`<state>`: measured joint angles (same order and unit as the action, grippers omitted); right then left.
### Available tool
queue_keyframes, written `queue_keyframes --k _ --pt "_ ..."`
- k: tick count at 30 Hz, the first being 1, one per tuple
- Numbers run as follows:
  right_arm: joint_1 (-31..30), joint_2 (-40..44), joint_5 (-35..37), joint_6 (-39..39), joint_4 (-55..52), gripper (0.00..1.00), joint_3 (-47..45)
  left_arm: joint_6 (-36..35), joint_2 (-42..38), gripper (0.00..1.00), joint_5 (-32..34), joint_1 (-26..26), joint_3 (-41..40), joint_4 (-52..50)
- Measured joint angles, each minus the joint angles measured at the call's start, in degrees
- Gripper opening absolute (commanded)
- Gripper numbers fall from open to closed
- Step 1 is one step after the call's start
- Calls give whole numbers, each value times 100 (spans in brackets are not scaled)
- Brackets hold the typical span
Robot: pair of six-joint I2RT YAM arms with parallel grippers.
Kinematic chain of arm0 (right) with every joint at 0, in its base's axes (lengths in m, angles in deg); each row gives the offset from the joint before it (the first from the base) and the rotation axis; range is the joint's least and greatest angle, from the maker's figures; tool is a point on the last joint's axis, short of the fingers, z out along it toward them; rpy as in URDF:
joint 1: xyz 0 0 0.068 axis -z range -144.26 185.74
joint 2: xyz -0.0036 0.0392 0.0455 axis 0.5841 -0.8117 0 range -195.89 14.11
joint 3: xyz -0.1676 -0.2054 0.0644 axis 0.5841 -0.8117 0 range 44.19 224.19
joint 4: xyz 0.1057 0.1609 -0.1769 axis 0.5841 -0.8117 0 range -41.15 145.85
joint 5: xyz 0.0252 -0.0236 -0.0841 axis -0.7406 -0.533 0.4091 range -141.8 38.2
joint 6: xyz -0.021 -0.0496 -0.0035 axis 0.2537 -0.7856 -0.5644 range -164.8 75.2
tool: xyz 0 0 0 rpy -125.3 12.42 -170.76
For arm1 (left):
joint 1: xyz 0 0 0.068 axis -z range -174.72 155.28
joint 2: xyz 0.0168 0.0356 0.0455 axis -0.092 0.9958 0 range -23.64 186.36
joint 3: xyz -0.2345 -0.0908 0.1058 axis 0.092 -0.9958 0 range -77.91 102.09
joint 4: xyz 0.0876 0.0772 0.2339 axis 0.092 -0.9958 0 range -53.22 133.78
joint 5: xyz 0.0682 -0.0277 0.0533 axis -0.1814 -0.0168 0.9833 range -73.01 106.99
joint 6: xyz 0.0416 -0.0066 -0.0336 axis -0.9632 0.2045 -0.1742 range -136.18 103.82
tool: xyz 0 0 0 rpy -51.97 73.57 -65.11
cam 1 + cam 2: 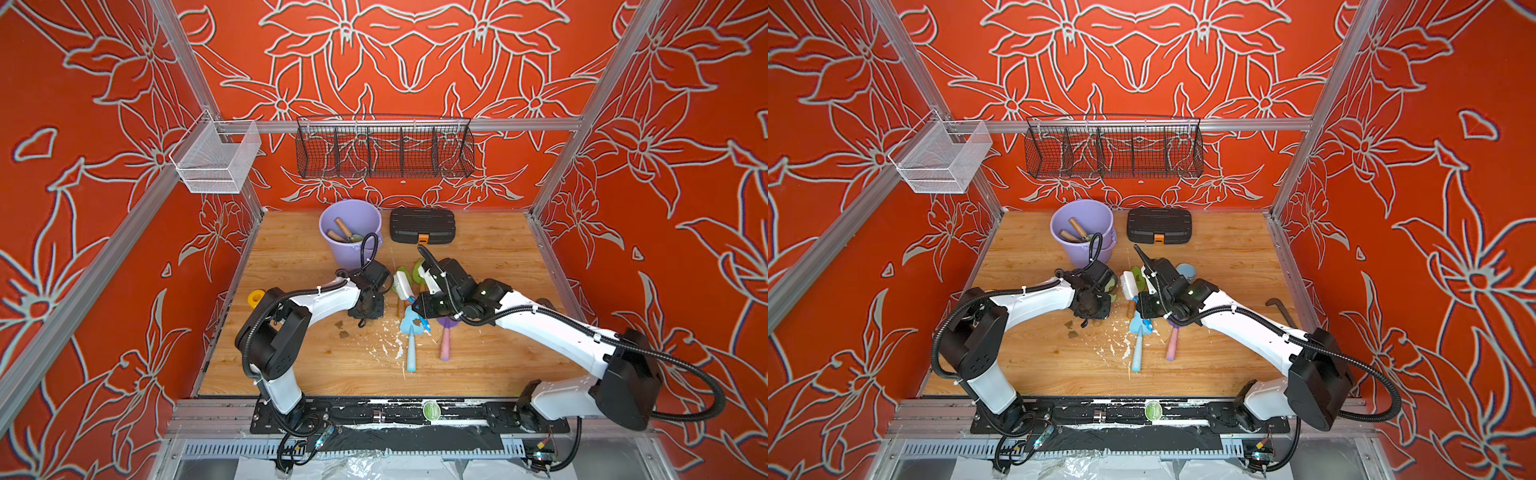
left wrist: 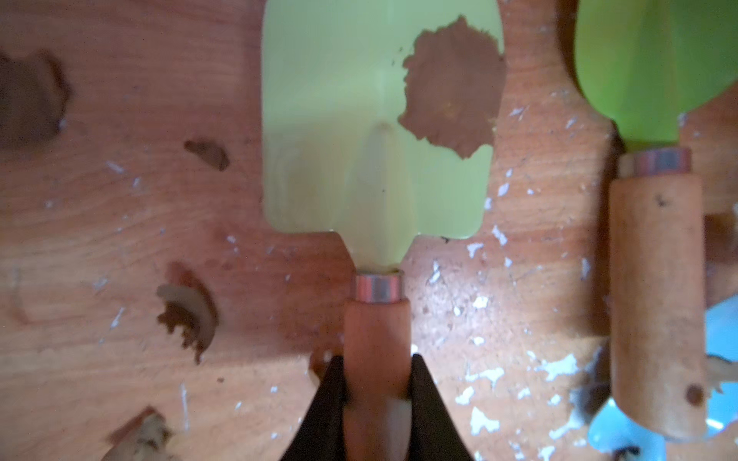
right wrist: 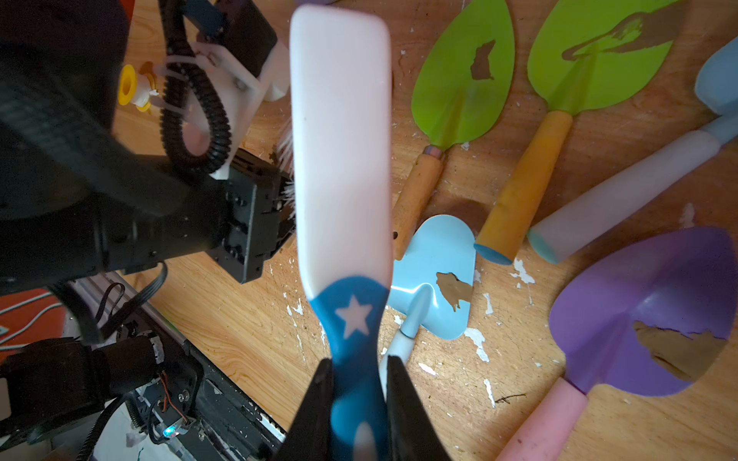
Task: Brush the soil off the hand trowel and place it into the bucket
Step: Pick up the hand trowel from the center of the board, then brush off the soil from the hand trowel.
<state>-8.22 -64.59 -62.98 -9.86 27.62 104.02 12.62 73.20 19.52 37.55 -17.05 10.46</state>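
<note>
Near the middle of the wood-grain tabletop (image 1: pixel 490 257), the left gripper (image 2: pixel 377 371) is pressed tight on the round wooden handle of the pale yellow-green, square-bladed hand trowel (image 2: pixel 339 119). It grips just behind the metal collar, so the whole blade is exposed ahead of the fingers. Toward one edge of that blade sits a flat dark-brown patch of soil (image 2: pixel 451 88), facing up where bristles can reach it. Whether the blade rests on the wood or hangs just above it I cannot tell. The right gripper (image 3: pixel 359 371) pinches the narrow blue, star-marked neck of the white plastic scrubbing brush (image 3: pixel 341 139), which leaves the long head free to sweep. In both top views the brush hangs just beside the left wrist. Brushing looks about to begin, since the patch is whole. The round lavender plastic bucket (image 1: pixel 338 253) stands at the back of the table, just behind the left arm. It already holds two wooden-handled tools (image 1: pixel 344 229), so the carry after cleaning should be short. A light-blue trowel (image 3: pixel 435 255) and a purple trowel (image 3: pixel 659 303) lie nearby, each with its own brown smear.
</note>
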Motion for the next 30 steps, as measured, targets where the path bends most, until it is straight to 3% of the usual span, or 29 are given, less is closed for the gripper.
queue_keyframes --k 7,12,18,30 --pt "-24 -142 -122 -131 -245 0 186 -118 -1510 0 -372 0 -28 -859" --pt "-186 -245 -107 -286 -422 0 549 -61 -2090 0 -629 0 -85 -1467" --pt "-590 -535 -31 -542 -562 0 1104 144 -2844 0 -629 0 -734 -1720" --pt "-1086 -1552 -66 -793 -608 0 1755 216 -2927 0 -632 0 -807 -1814"
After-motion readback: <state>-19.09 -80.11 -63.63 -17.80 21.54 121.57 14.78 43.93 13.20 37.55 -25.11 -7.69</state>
